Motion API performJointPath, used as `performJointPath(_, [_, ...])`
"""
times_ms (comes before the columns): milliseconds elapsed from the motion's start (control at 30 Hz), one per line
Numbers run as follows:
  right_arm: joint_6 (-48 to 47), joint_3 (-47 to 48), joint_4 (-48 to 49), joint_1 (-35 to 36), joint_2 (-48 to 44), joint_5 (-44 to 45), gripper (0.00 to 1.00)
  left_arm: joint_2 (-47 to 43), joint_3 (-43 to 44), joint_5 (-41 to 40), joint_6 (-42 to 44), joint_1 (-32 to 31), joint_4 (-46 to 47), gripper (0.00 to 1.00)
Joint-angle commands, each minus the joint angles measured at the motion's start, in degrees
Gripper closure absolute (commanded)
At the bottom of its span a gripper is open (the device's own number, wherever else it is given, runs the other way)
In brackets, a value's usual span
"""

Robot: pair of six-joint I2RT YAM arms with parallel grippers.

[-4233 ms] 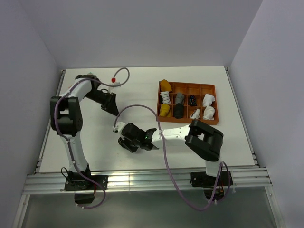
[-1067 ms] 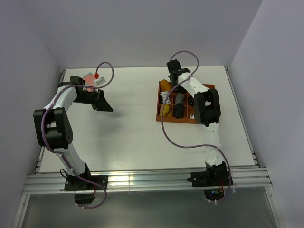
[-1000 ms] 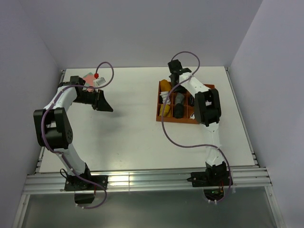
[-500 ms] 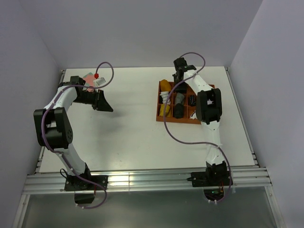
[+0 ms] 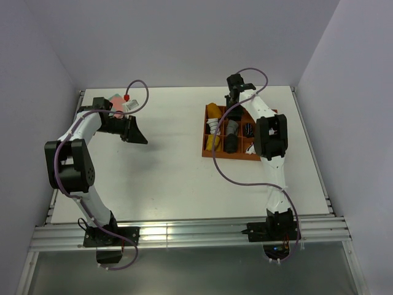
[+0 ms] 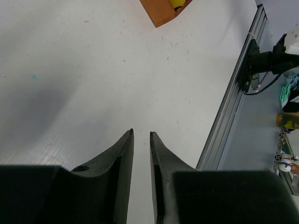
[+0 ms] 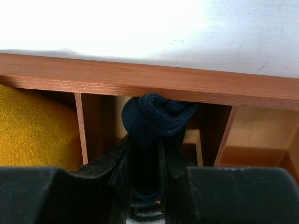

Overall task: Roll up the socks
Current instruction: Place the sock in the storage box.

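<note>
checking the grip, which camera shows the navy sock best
Right wrist: the navy sock fills the centre, pinched in the right tool at the tray. In the top view the right arm hides it; the left wrist catches only a tray corner.

The dark navy sock [image 7: 156, 114] is rolled into a compact, knotted bundle. It is clamped between the fingers of the right end effector [image 7: 145, 145], with its rounded end protruding past the fingertips against the wall of the wooden tray [image 7: 140, 81]. The mustard sock [image 7: 35, 126] is lodged in the compartment just left of the end effector.
</note>
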Motion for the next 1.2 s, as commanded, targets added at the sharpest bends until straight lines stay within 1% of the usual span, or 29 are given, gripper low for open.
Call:
performJointPath(0, [0.11, 1.07, -2.32, -0.26, 0.97, -0.64, 0.8, -0.61, -0.27, -0.61, -1.18, -0.48, 1.55, 0.75])
performJointPath(33, [0.11, 0.02, -1.44, -0.26, 0.8, -0.2, 0.79, -0.61, -0.27, -0.87, -1.09, -0.56, 1.55, 0.75])
performJointPath(100, [0.02, -1.65, -0.12, -0.26, -0.69, 0.16, 0.75, -0.52, -0.19, -1.05, -1.0, -0.56, 1.55, 0.75])
performJointPath(133, [0.02, -3.14, 1.1, -0.26, -1.31, -0.02, 0.73, -0.52, -0.19, -1.14, -1.09, -0.65, 1.55, 0.75])
performJointPath(167, [0.11, -3.59, 1.55, -0.26, -2.1, -0.02, 0.66, -0.34, -0.19, -1.31, -1.0, -0.65, 1.55, 0.74])
performJointPath(267, [0.2, -4.47, 2.52, -0.25, -2.9, 0.51, 0.6, -0.43, -0.27, -1.05, -1.0, -0.65, 1.64, 0.75])
performJointPath(500, [0.2, -6.14, 4.45, -0.08, -5.18, 1.3, 0.57, -0.87, -0.19, -1.49, -1.18, -0.83, 1.81, 0.75])
performJointPath(667, [0.72, -7.2, 5.95, -0.17, -7.9, 3.58, 0.52, -0.52, -0.01, -1.23, -1.27, -1.0, 1.81, 0.75])
performJointPath(900, [0.64, -4.83, 4.63, -0.17, -7.99, 3.24, 0.48, -0.43, 0.16, -1.4, -1.27, -1.27, 1.9, 0.74])
performJointPath(1167, [1.08, -5.88, 5.6, -0.17, -9.93, 2.44, 0.45, -0.08, 0.52, -1.67, -0.74, -1.27, 1.29, 0.75])
